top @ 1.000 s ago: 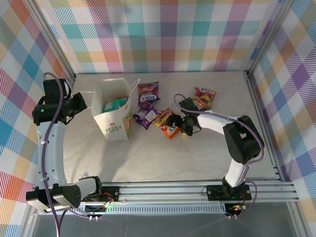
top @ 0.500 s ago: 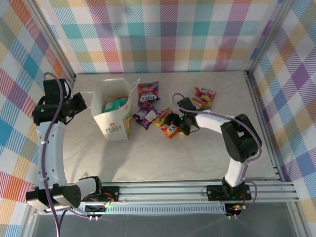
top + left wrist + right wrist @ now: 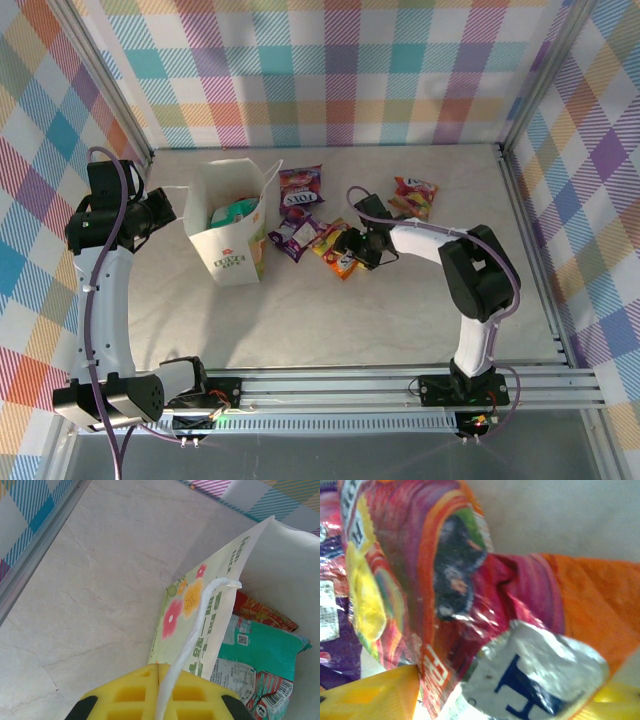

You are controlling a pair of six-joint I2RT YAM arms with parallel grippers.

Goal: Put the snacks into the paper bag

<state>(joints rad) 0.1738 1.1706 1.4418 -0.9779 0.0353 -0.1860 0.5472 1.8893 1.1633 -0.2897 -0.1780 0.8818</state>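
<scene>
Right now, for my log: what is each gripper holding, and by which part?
Left gripper: cord handle of the paper bag. Right gripper: nothing yet, still closing on the orange-red packet.

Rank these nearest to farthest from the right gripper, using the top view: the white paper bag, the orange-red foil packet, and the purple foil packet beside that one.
1. Orange-red foil packet, between the fingers of the right gripper.
2. Purple foil packet, just to the left.
3. White paper bag, farthest left.
</scene>
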